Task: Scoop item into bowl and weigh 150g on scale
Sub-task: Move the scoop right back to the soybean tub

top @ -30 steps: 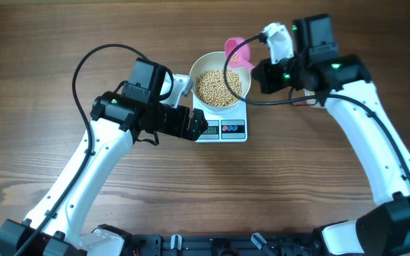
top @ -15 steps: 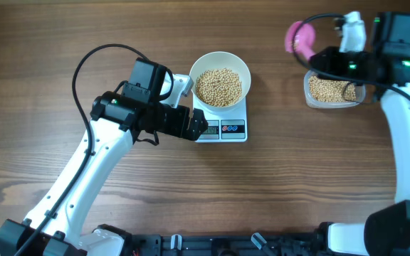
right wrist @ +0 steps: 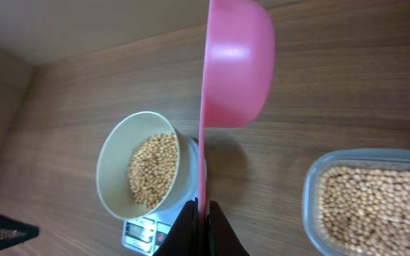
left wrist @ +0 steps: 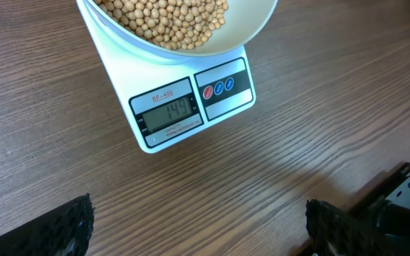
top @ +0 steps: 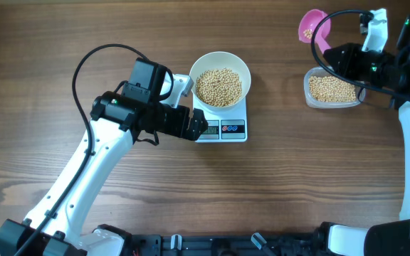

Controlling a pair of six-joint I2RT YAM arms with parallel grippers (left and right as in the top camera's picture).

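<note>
The beans are lying heaped in the white bowl, which is sitting on the scale at mid-surface. The left tool is hovering just beside the scale, jaws spread wide and gripping nothing. The right tool is clamping the handle of a pink scoop, which is carrying a few beans near the clear container, well apart from the bowl.

Scale, front edge: red label "SF-400" above the LCD display. Display reads "149". Small print under the display too fine to read.
</note>
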